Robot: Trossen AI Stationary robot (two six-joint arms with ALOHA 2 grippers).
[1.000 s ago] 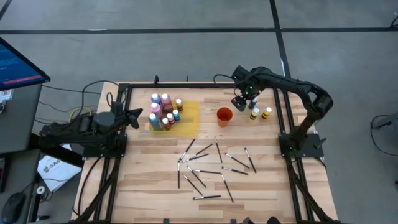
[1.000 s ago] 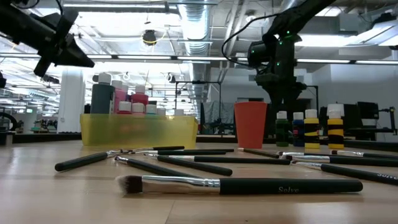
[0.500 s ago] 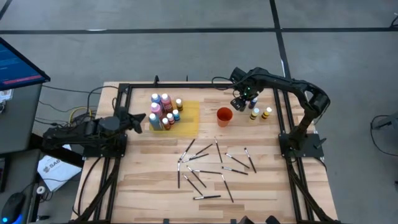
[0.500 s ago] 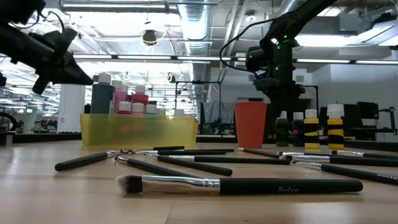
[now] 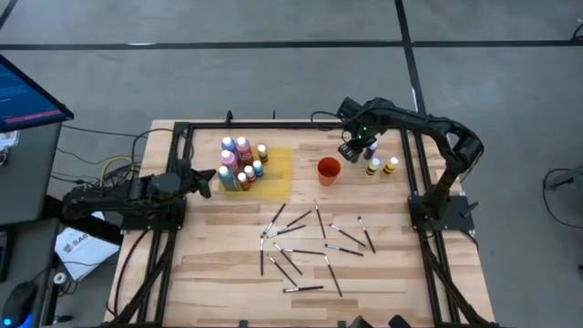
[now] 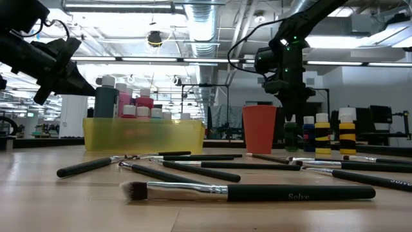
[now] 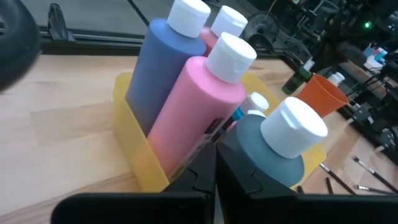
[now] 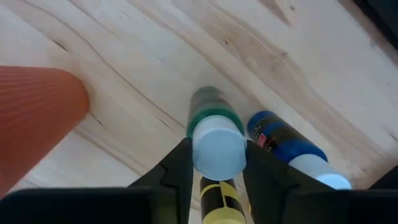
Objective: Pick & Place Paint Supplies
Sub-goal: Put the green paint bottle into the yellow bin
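Two dark arms: left arm, right arm. Matte black jointed links. Green indicator light near right wrist. Black cabling along links. Angular black fingers, blocky moulded edges.

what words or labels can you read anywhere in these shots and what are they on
"Solve": pale script on the dark handle of the nearest brush, low view; the exact lettering is not sure.
Label on the pink bottle: too little shows to read.
Blue monitor at the table's left: text too small to read.
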